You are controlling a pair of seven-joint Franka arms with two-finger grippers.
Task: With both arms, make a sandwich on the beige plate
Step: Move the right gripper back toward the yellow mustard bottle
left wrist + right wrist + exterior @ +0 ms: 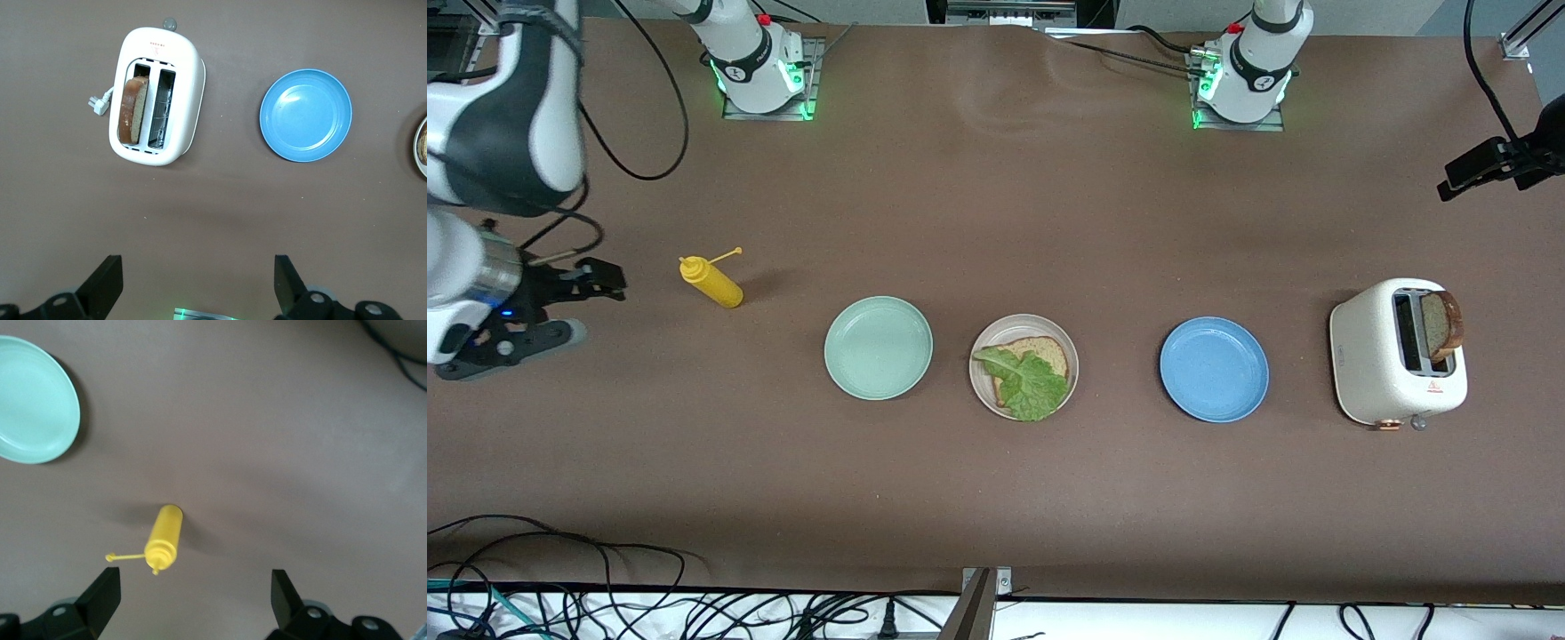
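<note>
This was a robotics lab set up to stand in for a kitchen. Two white arms were bolted to metal base plates glowing green along one edge of a table covered in plain brown sheeting. Loose black cables lay tangled along the table's camera-side edge, and a black gripper hung open at the left arm's end. Below the left gripper stood a white toaster with its plug lying unconnected on the cloth; below the right gripper stood a yellow squeeze bottle
</note>
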